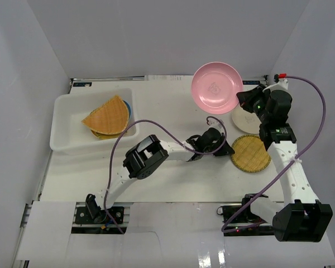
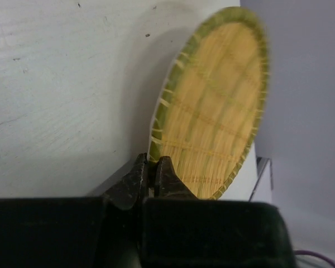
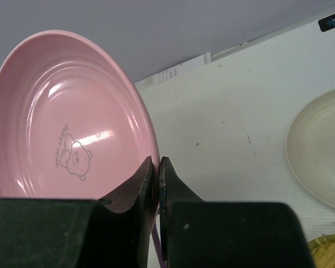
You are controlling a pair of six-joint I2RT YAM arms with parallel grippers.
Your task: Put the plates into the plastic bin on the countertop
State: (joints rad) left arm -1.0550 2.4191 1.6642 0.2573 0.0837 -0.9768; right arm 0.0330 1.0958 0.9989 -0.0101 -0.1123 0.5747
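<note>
Left pincer: closed tight on the near rim of the woven dish, which is held tilted just off the table, right of centre.
Right pincer: clamped on the rim of the pink plate, which is raised.
Advice: lift the dish level, carry it left and release it low over the bin.

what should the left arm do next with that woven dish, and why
Probably lift it straight up a little before swinging toward the plastic bin. The left gripper is closed on the rim of the round bamboo dish, which looks low over the countertop, and the bin sits off to that arm's left.
</note>
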